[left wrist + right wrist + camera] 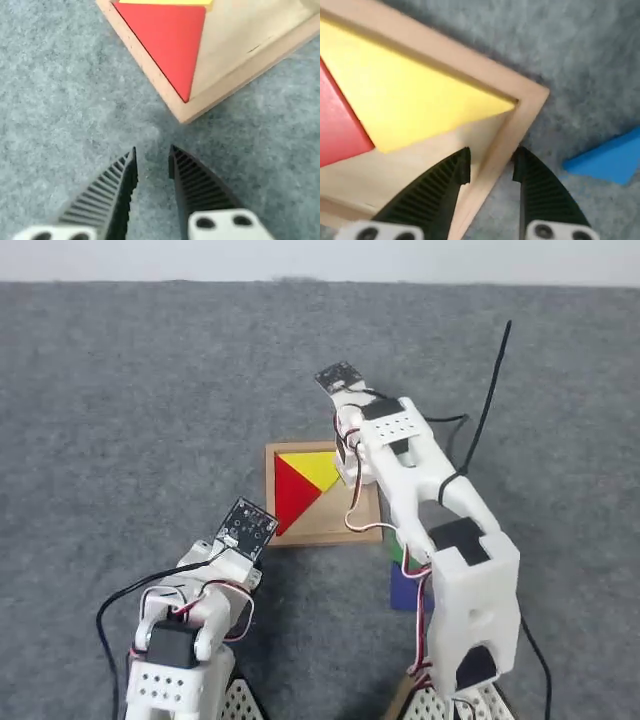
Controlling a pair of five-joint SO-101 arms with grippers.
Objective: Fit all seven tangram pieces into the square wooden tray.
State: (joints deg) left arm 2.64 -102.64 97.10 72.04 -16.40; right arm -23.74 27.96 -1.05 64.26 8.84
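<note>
The square wooden tray (335, 520) lies mid-table with a red triangle (292, 495) and a yellow triangle (318, 468) fitted in it. My right gripper (491, 152) sits at the tray's far right corner. One finger is inside, the other outside, open astride the rim (470, 70) beside the yellow triangle (410, 100). A blue piece (607, 157) lies on the carpet just outside that corner. My left gripper (152, 155) hovers over bare carpet, slightly open and holding nothing, just short of the tray's near corner (240, 40), where the red triangle (170, 40) sits.
A blue piece (405, 588) and a green piece (396, 548) lie right of the tray, partly under the right arm. Grey carpet covers the table. A black cable runs off to the back right.
</note>
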